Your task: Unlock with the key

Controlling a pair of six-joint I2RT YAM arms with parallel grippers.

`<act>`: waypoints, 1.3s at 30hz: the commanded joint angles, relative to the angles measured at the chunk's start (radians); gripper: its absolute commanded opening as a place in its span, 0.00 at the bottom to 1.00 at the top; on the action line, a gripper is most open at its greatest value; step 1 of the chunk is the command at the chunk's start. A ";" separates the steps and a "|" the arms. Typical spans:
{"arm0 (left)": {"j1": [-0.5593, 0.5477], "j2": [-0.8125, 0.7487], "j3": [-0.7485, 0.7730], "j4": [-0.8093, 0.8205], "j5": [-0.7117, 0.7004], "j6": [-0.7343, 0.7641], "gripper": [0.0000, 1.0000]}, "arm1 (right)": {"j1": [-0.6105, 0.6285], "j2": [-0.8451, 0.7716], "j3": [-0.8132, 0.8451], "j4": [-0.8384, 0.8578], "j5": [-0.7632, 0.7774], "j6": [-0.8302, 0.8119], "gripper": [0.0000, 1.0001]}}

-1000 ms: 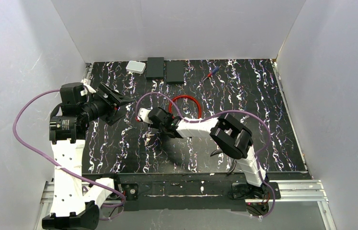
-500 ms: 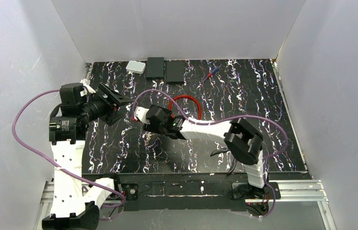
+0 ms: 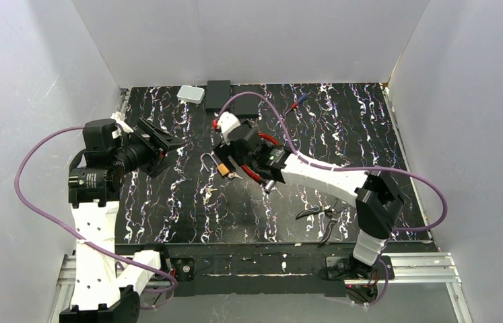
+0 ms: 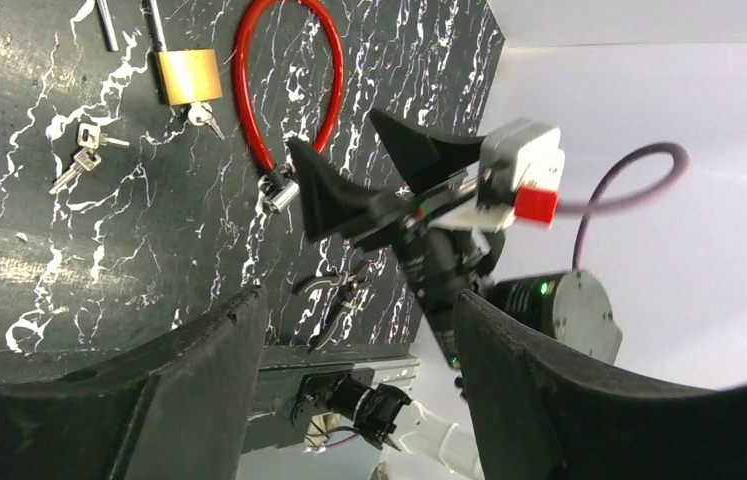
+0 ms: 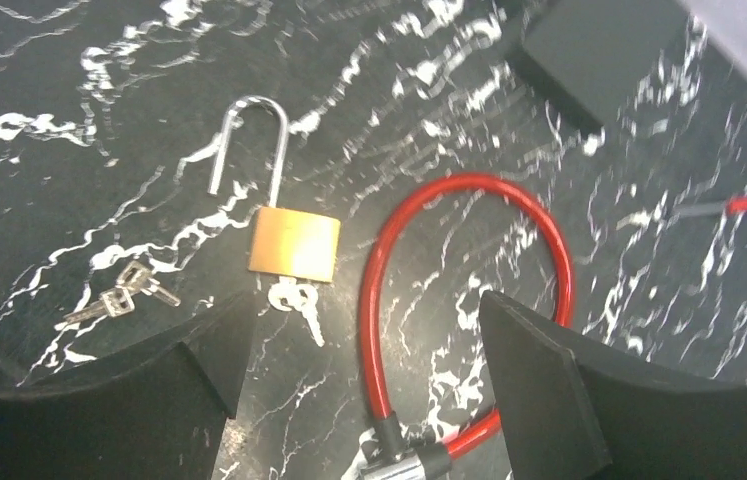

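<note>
The left gripper (image 4: 357, 300) hangs above the left side of the black marbled table (image 3: 370, 148), tilted toward the middle. Its jaws are spread wide and hold nothing. A loose pair of small keys (image 5: 119, 290) lies flat near the brass padlock (image 5: 294, 243). The padlock rests on the table left of centre, with its shackle (image 5: 249, 130) lifted and the short leg free of the body. A key (image 5: 299, 300) sticks out of the padlock's bottom. The right gripper (image 5: 364, 300) hovers over the padlock, fingers wide apart and touching neither lock nor key. Just beside the padlock lies a looped red cable lock (image 5: 479, 180). Pliers (image 3: 322, 214) lie nearer the front right, and a screwdriver (image 3: 295, 102) lies toward the back.
</note>
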 commanded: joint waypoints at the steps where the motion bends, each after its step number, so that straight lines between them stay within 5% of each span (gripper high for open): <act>1: 0.002 -0.029 -0.027 0.001 -0.021 0.032 0.66 | -0.102 -0.013 -0.034 -0.069 -0.042 0.304 0.89; 14: 0.002 -0.046 -0.047 0.020 -0.061 0.065 0.64 | -0.297 0.020 0.029 -0.490 0.023 0.635 0.94; 18: 0.003 -0.062 -0.062 0.015 -0.091 0.102 0.64 | -0.312 -0.054 -0.007 -0.456 0.085 0.658 0.98; 22: 0.003 -0.093 -0.098 0.013 -0.117 0.173 0.65 | -0.340 -0.121 -0.051 -0.358 -0.007 0.700 0.98; 27: -0.008 -0.126 -0.162 0.021 -0.150 0.250 0.68 | -0.360 -0.079 -0.021 -0.404 -0.206 0.666 0.98; 39: -0.095 -0.126 -0.360 0.020 -0.213 0.286 0.69 | -0.360 -0.100 0.115 -0.594 -0.183 0.591 0.98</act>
